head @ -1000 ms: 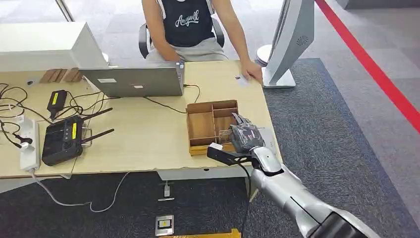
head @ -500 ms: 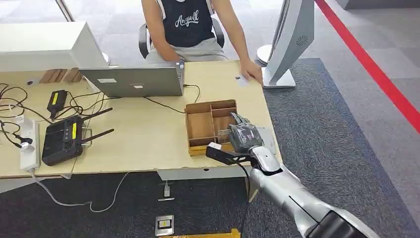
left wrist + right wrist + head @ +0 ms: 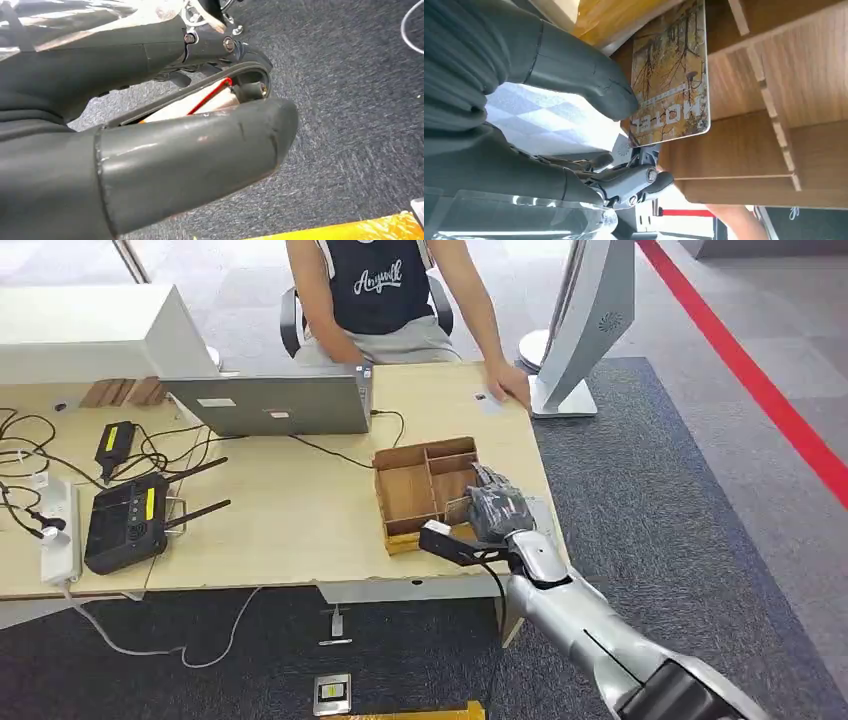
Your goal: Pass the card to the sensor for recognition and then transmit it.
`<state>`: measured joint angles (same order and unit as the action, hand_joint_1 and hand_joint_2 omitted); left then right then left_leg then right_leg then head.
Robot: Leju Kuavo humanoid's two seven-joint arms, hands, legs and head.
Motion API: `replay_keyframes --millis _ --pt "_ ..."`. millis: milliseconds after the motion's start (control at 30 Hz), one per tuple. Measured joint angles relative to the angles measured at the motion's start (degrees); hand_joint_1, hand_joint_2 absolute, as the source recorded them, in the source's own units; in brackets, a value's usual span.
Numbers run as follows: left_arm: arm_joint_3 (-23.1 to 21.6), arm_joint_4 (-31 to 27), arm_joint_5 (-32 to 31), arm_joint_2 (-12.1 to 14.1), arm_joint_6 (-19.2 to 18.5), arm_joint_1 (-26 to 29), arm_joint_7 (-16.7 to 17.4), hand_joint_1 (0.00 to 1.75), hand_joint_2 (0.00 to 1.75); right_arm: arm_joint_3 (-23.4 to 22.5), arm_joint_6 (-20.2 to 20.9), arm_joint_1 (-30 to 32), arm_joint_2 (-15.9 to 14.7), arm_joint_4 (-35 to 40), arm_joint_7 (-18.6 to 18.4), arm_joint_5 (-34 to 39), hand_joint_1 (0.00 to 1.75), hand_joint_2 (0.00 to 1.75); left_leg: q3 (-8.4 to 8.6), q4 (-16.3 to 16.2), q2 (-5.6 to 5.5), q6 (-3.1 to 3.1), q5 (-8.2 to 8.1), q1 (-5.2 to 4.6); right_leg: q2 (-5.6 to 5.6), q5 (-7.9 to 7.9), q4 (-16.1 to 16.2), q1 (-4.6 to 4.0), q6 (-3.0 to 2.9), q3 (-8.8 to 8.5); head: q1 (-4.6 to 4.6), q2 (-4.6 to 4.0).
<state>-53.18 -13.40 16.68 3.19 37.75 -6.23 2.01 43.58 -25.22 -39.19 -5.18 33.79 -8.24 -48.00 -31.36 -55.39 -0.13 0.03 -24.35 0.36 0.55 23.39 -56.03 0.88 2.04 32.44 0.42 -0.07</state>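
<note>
My right hand [image 3: 497,508] hangs over the near right corner of the wooden divided box [image 3: 408,490] on the table. Its thumb [image 3: 589,85] presses on the face of a card [image 3: 671,80] printed with yellow trees and the word HOTEL, with the fingers [image 3: 634,182] behind it. The card is held above the box's compartments [image 3: 744,145]. A pale flat pad [image 3: 541,516] lies on the table just right of the box, under the hand. My left hand [image 3: 190,145] hangs over grey carpet and holds nothing.
A person sits at the far side with one hand [image 3: 508,383] on the table by a small white card [image 3: 488,400]. A white standing device [image 3: 590,320] is at the far right corner. A laptop [image 3: 270,403], black router [image 3: 128,522] and cables lie to the left.
My right hand has moved a little up and away from the table's near edge, taking the card with it. The wooden box has turned slightly on the table.
</note>
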Motion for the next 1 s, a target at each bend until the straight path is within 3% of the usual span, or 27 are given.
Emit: replay_keyframes --millis 500,733,1000 --pt "1.7 0.0 -5.0 -0.2 0.0 0.5 0.5 0.00 0.00 -1.2 -0.3 -2.5 -2.8 1.1 -2.7 1.1 1.75 1.75 -0.01 0.0 0.00 0.00 0.00 0.00 0.00 0.00 0.0 0.00 0.00 0.00 0.00 0.00" --pt "1.7 -0.1 -4.7 -0.1 0.0 0.8 0.3 0.00 0.00 -3.4 1.9 -4.3 -6.7 8.4 -6.0 -0.7 1.75 1.75 -0.02 0.0 0.00 0.00 0.00 -0.01 0.00 -0.01 0.0 0.01 0.01 0.00 0.00 0.00" --pt "1.7 -0.1 -4.5 -0.2 0.0 0.9 0.2 0.00 0.00 -5.3 2.7 -4.5 -9.4 15.4 -7.0 -1.5 1.75 1.75 -0.01 0.0 0.00 0.00 0.00 -0.01 0.00 -0.01 0.0 0.01 0.01 0.01 0.00 0.00"
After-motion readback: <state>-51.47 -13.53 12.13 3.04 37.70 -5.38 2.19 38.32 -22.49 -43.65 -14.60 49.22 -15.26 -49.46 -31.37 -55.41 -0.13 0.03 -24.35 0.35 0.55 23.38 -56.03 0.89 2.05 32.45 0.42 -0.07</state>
